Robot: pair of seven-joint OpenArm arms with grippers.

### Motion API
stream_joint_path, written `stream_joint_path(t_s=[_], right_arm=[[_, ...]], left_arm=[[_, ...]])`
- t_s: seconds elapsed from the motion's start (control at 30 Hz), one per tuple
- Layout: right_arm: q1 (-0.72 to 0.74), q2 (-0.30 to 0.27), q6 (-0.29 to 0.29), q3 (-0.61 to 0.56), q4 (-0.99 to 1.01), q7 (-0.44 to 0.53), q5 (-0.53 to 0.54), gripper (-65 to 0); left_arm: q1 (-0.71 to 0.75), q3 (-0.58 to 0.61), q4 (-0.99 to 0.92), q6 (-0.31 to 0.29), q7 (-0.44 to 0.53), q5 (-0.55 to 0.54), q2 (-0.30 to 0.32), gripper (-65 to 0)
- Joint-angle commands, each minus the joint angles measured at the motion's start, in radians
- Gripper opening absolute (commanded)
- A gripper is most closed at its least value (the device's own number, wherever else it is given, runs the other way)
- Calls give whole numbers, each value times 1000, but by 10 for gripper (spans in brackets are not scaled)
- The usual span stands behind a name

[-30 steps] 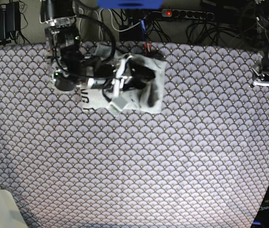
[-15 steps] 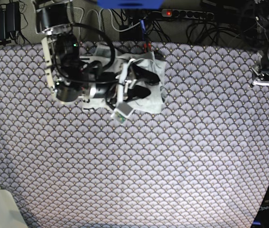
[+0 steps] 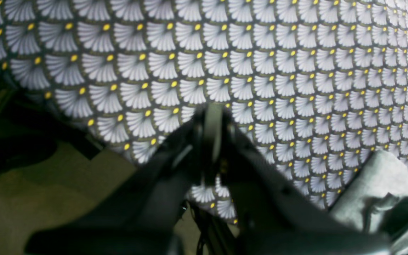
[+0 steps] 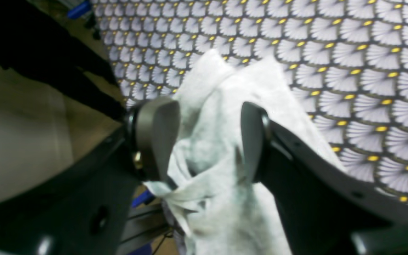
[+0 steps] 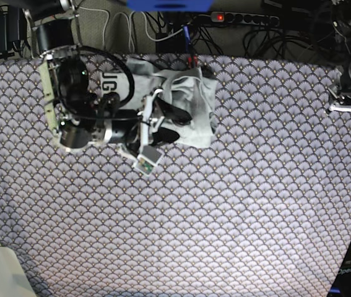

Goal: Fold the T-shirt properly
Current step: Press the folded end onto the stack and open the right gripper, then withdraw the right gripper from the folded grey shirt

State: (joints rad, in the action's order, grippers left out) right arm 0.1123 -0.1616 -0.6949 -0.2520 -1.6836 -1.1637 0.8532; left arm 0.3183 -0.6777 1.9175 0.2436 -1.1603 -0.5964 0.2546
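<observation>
The light grey T-shirt lay bunched in a rumpled, partly folded heap near the far edge of the table, black lettering showing on its left part, dark shadowed folds across its middle.

In the base view the right arm covers much of the T-shirt, so only a few letters of its print show. The right wrist view blurs the shirt and cuts it off at the bottom edge. The left end effector is out of focus in the left wrist view. The bench runs past the base view's lower edge.
</observation>
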Motion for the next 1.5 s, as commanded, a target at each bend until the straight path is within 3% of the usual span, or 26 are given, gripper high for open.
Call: stream_joint_path(t_s=[0.0, 0.33, 0.47, 0.67, 0.9, 1.17, 1.3, 1.47], right_arm=[[13, 10, -3, 4, -25, 15, 28, -320], [-72, 27, -3, 3, -22, 24, 28, -320], [-82, 29, -3, -23, -2, 93, 15, -320], [-32, 43, -3, -97, 133, 158, 10, -320], [111, 84, -3, -102, 343, 189, 8, -320], [158, 83, -3, -105, 528, 265, 7, -320], [155, 87, -3, -106, 500, 264, -32, -320], [146, 86, -3, -106, 277, 259, -71, -319]], left_arm=[[-5, -3, 15, 1, 12, -7, 15, -646], [-8, -4, 15, 1, 12, -7, 15, -646], [-12, -4, 15, 1, 12, -7, 15, -646], [-9, -9, 15, 1, 12, -7, 15, -646], [-6, -9, 15, 1, 12, -7, 15, -646], [-6, -10, 15, 1, 12, -4, 16, -646], [-14, -6, 15, 1, 12, -4, 16, -646], [-15, -4, 15, 1, 12, -6, 21, -646]])
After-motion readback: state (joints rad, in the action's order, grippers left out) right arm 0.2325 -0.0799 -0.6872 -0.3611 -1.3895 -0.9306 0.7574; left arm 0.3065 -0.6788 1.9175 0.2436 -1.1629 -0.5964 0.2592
